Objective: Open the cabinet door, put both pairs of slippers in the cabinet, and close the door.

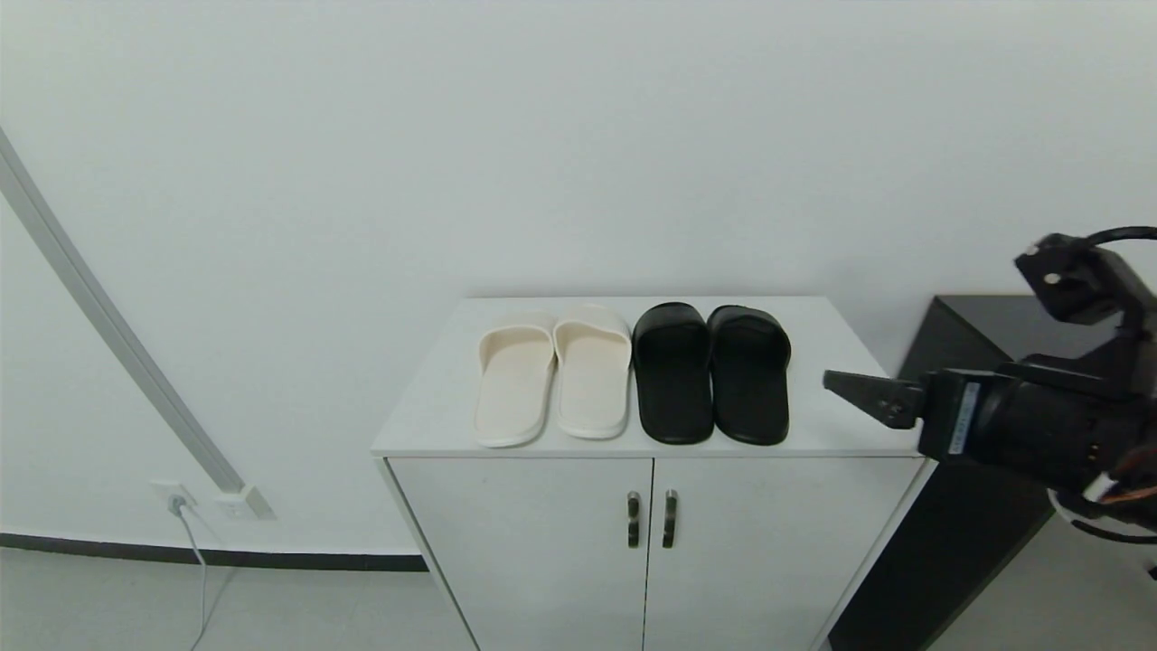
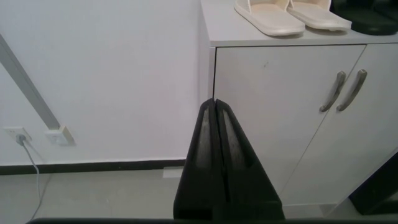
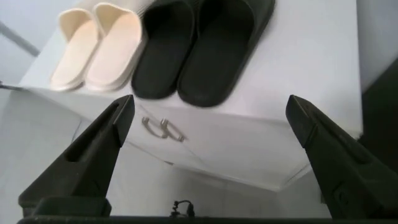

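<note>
A white cabinet (image 1: 841,344) stands against the wall with both doors (image 1: 533,542) closed and two metal handles (image 1: 651,519) side by side at the middle. On its top lie a pair of cream slippers (image 1: 551,375) and, to their right, a pair of black slippers (image 1: 710,372). My right gripper (image 1: 841,387) hovers open by the top's right front corner, level with the black pair; its wrist view looks down on the black slippers (image 3: 199,43) between the fingers (image 3: 93,155). My left gripper (image 2: 214,102) is shut and empty, low in front of the cabinet's left corner (image 2: 212,68).
A black unit (image 1: 958,533) stands close against the cabinet's right side. On the wall at the left are a slanting grey conduit (image 1: 99,316) and a socket (image 1: 176,497) with a cable hanging to the floor. Bare floor lies in front.
</note>
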